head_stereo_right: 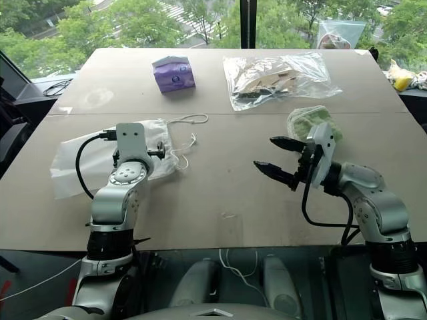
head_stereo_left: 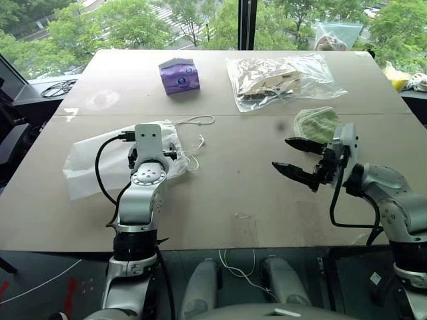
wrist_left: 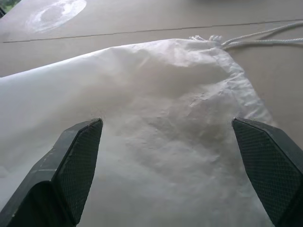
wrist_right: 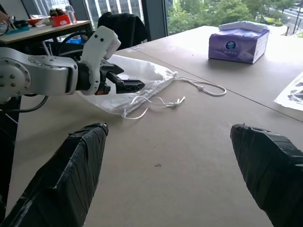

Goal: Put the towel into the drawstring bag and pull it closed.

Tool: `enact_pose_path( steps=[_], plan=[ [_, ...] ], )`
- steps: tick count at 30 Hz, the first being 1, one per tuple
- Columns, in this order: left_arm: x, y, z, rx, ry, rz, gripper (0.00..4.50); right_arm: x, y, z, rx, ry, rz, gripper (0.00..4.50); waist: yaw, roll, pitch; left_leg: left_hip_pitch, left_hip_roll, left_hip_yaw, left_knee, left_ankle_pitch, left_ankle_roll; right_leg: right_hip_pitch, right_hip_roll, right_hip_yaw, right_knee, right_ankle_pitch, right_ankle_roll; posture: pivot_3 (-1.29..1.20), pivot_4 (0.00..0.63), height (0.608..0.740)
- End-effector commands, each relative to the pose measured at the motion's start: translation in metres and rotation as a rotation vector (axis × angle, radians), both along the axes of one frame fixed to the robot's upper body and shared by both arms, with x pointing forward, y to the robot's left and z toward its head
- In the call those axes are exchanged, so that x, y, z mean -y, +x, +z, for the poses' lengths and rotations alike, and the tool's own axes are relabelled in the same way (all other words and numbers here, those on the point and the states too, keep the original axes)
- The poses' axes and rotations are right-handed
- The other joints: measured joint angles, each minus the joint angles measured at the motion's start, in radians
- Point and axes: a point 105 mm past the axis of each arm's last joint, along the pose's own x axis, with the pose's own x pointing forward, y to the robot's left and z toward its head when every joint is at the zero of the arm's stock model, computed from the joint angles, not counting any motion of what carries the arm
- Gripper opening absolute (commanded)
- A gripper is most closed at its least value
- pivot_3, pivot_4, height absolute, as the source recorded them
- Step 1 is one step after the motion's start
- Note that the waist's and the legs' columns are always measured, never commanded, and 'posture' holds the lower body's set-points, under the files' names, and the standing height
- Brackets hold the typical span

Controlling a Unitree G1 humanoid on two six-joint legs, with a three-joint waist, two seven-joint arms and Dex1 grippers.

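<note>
The drawstring bag [head_stereo_left: 83, 163] lies flat and white on the left of the table, its mouth toward the middle and its cords [head_stereo_left: 197, 121] trailing off to the right. My left gripper [wrist_left: 166, 125] hovers open just over the bag near its mouth, with the fabric showing between the fingers [wrist_left: 78, 161] and nothing held. The towel [head_stereo_left: 317, 124], a light-green folded cloth, rests on the right side of the table. My right gripper [head_stereo_left: 280, 153] stands open and empty in front of the towel, pointing toward the table's middle, apart from the cloth.
A purple tissue pack [head_stereo_left: 179, 75] sits at the back centre. A clear plastic bag of beige items [head_stereo_left: 280, 80] lies at the back right. Another clear bag [head_stereo_left: 333, 35] and a yellow object [head_stereo_left: 397, 77] stand past the far right edge.
</note>
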Motion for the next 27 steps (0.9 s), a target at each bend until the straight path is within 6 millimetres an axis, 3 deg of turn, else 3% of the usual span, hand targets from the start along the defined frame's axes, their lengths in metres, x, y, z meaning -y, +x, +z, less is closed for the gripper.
enact_pose_path(
  steps=[1, 11, 23, 27],
  plan=[
    [0.013, 0.010, 0.013, 0.049, 0.046, -0.061, 4.50, -0.002, -0.003, 0.012, 0.068, 0.012, 0.003, 4.44, 0.002, 0.000, 0.000, 0.000, 0.000, 0.000, 0.000, 0.000, 0.000, 0.000, 0.000, 0.000, 0.000, 0.000, 0.000, 0.00, 0.150, 0.740],
    [0.047, 0.019, 0.022, 0.130, -0.063, -0.192, 4.50, -0.001, -0.005, 0.011, 0.071, 0.021, -0.015, 4.44, -0.002, 0.000, 0.000, 0.000, 0.000, 0.000, 0.000, 0.000, 0.000, 0.000, -0.001, 0.000, 0.000, 0.000, 0.000, 0.00, 0.150, 0.740],
    [0.055, 0.033, 0.001, 0.033, -0.016, -0.117, 4.50, 0.001, -0.004, 0.011, 0.089, 0.013, -0.030, 4.44, 0.001, 0.000, 0.000, 0.000, -0.001, 0.000, 0.000, 0.000, 0.000, 0.000, -0.001, 0.000, 0.000, 0.000, 0.000, 0.00, 0.150, 0.740],
    [0.047, 0.029, -0.007, -0.005, -0.013, -0.066, 4.50, 0.003, -0.002, 0.012, 0.101, 0.012, -0.043, 4.44, 0.001, 0.000, 0.000, 0.000, -0.001, 0.000, 0.000, 0.000, 0.000, 0.000, -0.001, 0.000, 0.000, 0.000, 0.000, 0.00, 0.150, 0.740]
  ],
)
